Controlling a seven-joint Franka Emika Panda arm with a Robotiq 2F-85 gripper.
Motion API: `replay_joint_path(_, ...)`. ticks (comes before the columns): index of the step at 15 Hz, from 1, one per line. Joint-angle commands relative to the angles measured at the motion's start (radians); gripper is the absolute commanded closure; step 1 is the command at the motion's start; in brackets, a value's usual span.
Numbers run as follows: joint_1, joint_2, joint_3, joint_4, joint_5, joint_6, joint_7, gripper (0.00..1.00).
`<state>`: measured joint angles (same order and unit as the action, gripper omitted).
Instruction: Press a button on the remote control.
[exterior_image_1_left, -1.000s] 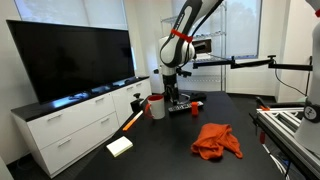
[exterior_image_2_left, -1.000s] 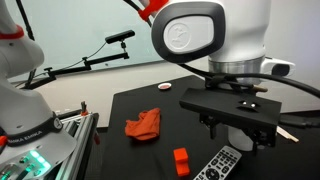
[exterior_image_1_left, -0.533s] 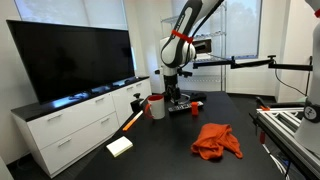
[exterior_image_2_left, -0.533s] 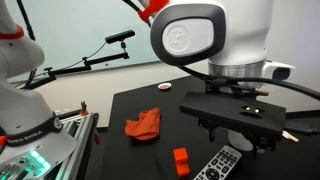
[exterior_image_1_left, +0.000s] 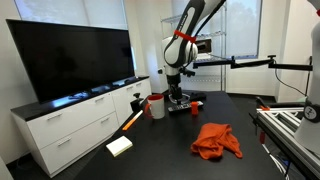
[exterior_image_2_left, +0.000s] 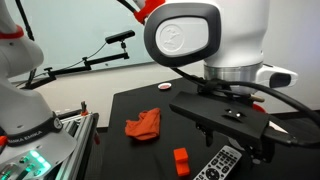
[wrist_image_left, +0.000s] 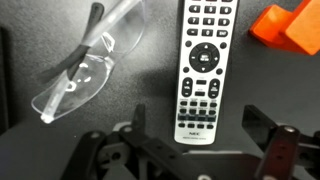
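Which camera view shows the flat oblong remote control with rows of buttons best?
The wrist view: the remote control lies straight below the camera, almost whole, its button rows clear. Both exterior views show less: a slanted strip at the picture's lower edge, or too small to make out.

An exterior view stands well back across the room and looks level over the black counter (exterior_image_1_left: 165, 140) toward my arm (exterior_image_1_left: 185, 40), which is small at mid-picture, with the orange cloth (exterior_image_1_left: 216, 140) nearer the lens. An exterior view sits very close beside my wrist (exterior_image_2_left: 215, 40), facing across the counter to that cloth (exterior_image_2_left: 143, 125). My wrist view looks straight down from close, my gripper (wrist_image_left: 193, 120) entering at its bottom edge. It shares the remote control (wrist_image_left: 206, 65) and red block (wrist_image_left: 290, 25) with the close exterior view, where the remote control (exterior_image_2_left: 218, 163) and red block (exterior_image_2_left: 181, 160) lie low.
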<state>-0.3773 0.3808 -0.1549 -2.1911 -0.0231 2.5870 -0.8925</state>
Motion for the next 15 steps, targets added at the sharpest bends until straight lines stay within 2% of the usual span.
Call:
replay_joint_path(1, 0.026, -0.046, -0.024, -0.024, -0.045, -0.018, 0.079, 0.25)
replay_joint_path(2, 0.031, -0.049, -0.026, -0.028, -0.05, -0.017, 0.095, 0.25)
replay_joint_path(9, 0.05, -0.061, -0.022, -0.048, -0.083, -0.024, 0.164, 0.82)
replay_joint_path(11, 0.053, -0.06, -0.022, -0.047, -0.084, -0.028, 0.174, 0.96)
replay_joint_path(12, 0.053, -0.061, -0.022, -0.046, -0.084, -0.031, 0.178, 1.0)
replay_joint_path(15, 0.042, -0.051, -0.014, -0.035, -0.07, -0.043, 0.17, 1.0)
